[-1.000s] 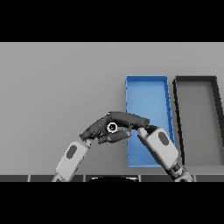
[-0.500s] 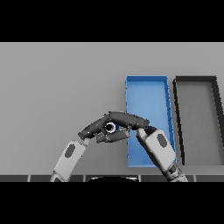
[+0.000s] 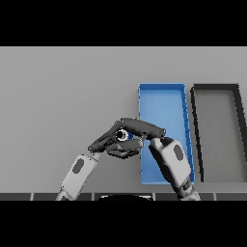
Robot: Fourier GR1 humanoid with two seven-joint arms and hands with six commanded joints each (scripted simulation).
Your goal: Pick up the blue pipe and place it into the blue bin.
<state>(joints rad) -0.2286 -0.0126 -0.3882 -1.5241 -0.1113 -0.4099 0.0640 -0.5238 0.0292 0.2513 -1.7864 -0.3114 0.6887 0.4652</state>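
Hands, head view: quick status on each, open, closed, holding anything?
Left hand: beside the right hand at the bin's left edge; grip cannot be told.
Right hand: closed on the blue pipe, just left of the blue bin.

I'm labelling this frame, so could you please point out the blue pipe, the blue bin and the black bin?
blue pipe (image 3: pixel 122 135): head view, its round open end.
blue bin (image 3: pixel 162 108): head view, bare floor.
black bin (image 3: pixel 219 130): head view, bare floor.
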